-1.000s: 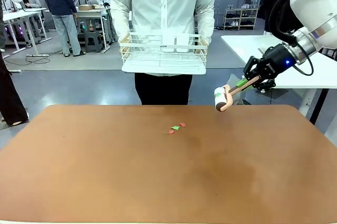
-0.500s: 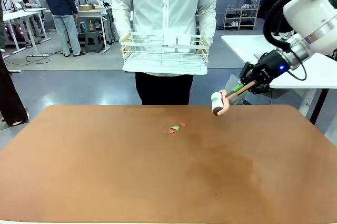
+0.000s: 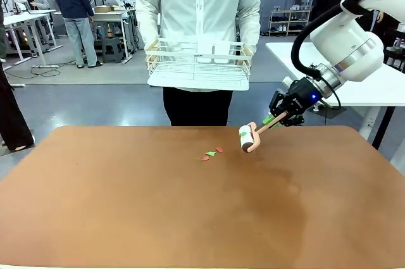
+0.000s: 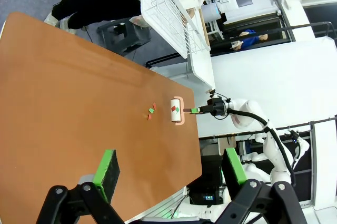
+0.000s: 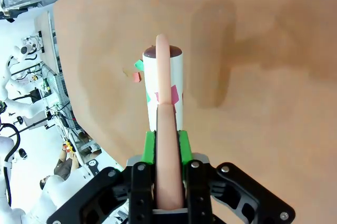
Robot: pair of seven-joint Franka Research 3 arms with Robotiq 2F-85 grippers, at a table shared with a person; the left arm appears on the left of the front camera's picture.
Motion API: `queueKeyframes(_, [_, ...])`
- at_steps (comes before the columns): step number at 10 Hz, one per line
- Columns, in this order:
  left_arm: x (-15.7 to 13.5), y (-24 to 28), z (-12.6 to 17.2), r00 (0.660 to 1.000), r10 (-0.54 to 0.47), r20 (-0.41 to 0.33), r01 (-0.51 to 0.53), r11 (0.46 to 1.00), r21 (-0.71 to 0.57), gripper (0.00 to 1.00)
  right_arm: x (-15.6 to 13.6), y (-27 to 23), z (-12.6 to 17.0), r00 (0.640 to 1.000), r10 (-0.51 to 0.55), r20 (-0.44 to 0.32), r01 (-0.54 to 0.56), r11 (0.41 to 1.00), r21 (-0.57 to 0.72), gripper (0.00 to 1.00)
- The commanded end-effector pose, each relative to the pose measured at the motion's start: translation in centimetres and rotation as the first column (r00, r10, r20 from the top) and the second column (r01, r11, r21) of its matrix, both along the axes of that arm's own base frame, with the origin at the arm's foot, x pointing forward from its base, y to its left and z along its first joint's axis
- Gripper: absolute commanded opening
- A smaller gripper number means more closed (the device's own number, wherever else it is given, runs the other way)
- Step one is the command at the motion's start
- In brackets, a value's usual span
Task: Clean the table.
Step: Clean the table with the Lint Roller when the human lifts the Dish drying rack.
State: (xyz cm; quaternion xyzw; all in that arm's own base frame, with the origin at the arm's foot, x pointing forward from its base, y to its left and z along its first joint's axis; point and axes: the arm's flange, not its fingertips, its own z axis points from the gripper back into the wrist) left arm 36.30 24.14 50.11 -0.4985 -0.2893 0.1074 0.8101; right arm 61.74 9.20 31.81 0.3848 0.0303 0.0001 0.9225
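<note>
Table (image 3: 126, 206) is spanning the lower half of the front frame, lying beneath the right gripper (image 3: 276, 119) at right of centre. A person at top centre is holding a white wire rack (image 3: 197, 66). The right gripper is clamping a lint roller (image 3: 249, 138) by its handle, the roll sitting just right of coloured paper scraps (image 3: 211, 153). The left gripper (image 4: 169, 167) is hovering wide open, gripping nothing.

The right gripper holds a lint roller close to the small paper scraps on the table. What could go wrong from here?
1. The white lint roller with a pink handle is beside the red and green paper scraps, not over them; a badly aimed stroke may push them across the reddish-brown table.
2. The right gripper holds the thin handle far from the roll, so pressing down may twist it.
</note>
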Motion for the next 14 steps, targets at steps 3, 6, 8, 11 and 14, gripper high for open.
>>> queueKeyframes(3, [-0.2,0.2,0.1,1.0,-0.005,0.018,0.005,1.0,-0.017,1.0,-0.3,1.1,-0.9,0.999,-0.014,0.029,0.016,0.998,-0.065,0.21])
queueKeyframes(6, [-0.2,0.2,0.1,1.0,-0.005,0.018,0.005,1.0,-0.017,1.0,-0.4,1.7,-2.4,0.999,-0.018,0.029,0.019,0.999,-0.046,0.21])
queueKeyframes(8, [-0.2,0.2,0.1,1.0,-0.005,0.018,0.005,1.0,-0.017,1.0,-0.2,2.4,-3.9,1.0,0.003,-0.006,-0.003,0.999,-0.043,0.21])
queueKeyframes(11, [-0.2,0.2,0.1,1.0,-0.005,0.018,0.005,1.0,-0.017,1.0,-0.1,4.9,-5.9,0.999,0.008,-0.042,-0.012,0.994,-0.104,0.21])
queueKeyframes(14, [-0.2,0.2,0.1,1.0,-0.005,0.018,0.005,1.0,-0.017,1.0,-0.3,8.3,-6.0,0.999,0.023,-0.044,-0.029,0.992,-0.125,0.21])
